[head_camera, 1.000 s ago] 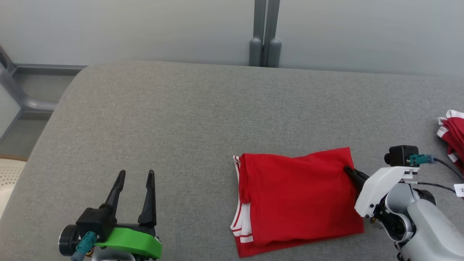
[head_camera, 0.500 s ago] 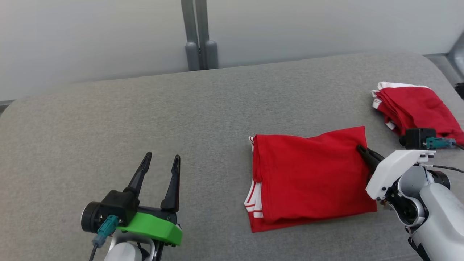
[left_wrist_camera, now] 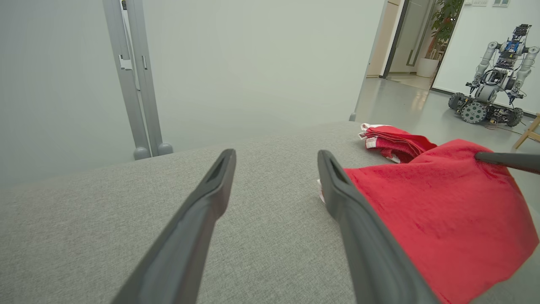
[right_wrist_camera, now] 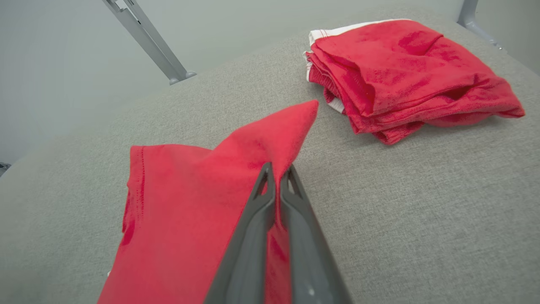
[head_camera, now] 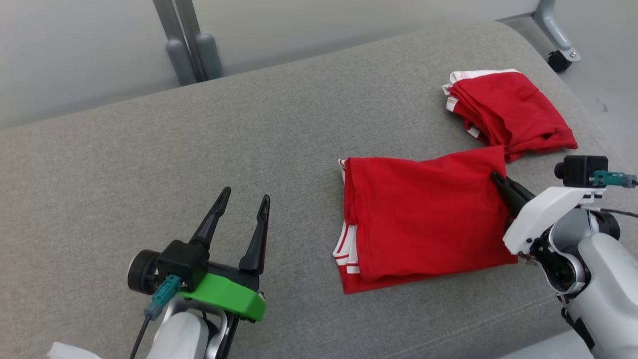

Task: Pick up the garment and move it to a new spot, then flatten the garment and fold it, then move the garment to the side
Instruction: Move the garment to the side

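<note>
A folded red garment (head_camera: 423,219) with white-striped trim lies on the grey padded surface (head_camera: 174,159), right of centre. My right gripper (head_camera: 496,178) is shut on its right edge near the far corner, and that corner (right_wrist_camera: 295,122) rises in a peak above the pinched fingers (right_wrist_camera: 276,177). My left gripper (head_camera: 246,197) stands open over bare grey surface to the left of the garment, with nothing between its fingers (left_wrist_camera: 219,177). In the left wrist view the garment (left_wrist_camera: 443,211) lies just right of them.
A second folded red garment (head_camera: 506,109) lies at the far right of the surface, just beyond the held one (right_wrist_camera: 405,76). Grey posts (head_camera: 187,45) stand behind. The surface's rounded right end drops to the floor, where another robot (left_wrist_camera: 493,88) stands far off.
The head view has swung to the right, bringing the second red garment fully into sight. My right gripper has stayed shut on the garment's edge and the left gripper has stayed open.
</note>
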### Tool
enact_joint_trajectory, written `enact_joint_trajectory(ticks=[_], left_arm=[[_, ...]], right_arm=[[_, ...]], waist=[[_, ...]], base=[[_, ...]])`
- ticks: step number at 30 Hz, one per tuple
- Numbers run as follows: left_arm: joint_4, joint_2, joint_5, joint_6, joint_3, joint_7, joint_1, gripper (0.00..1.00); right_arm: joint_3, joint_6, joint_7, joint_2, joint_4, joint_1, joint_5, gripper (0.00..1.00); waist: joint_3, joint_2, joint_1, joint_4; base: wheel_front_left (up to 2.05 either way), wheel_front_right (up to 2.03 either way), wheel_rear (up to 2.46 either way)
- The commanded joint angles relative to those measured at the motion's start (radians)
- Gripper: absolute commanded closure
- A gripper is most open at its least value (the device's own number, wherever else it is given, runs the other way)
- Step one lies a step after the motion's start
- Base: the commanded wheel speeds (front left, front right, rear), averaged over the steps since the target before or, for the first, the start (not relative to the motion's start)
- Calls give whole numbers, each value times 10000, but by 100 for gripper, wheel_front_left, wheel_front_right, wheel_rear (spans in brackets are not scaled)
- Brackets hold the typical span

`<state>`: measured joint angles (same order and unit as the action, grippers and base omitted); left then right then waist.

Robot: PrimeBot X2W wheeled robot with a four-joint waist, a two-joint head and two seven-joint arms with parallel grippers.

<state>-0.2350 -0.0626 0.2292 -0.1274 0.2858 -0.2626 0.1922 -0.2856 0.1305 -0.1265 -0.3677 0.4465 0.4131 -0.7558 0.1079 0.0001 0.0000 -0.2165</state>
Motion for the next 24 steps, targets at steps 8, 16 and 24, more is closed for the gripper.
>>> enact_joint_trajectory(ticks=[8,16,24], left_arm=[[-18,-359,6,-36,360,-23,583,0],[-60,-466,-101,-34,543,-23,1160,0],[-101,-549,-214,-24,695,-20,1670,0]], right_arm=[[-705,4,21,-920,-60,1489,170,100],[-1210,-1,-40,-2064,271,3263,556,100],[-1241,-1,-133,-3602,604,4594,456,100]], waist=[[1186,-1,0,93],[2271,-1,0,625],[3337,-1,0,1020]], base=[[0,0,0],[0,0,0],[0,0,0]])
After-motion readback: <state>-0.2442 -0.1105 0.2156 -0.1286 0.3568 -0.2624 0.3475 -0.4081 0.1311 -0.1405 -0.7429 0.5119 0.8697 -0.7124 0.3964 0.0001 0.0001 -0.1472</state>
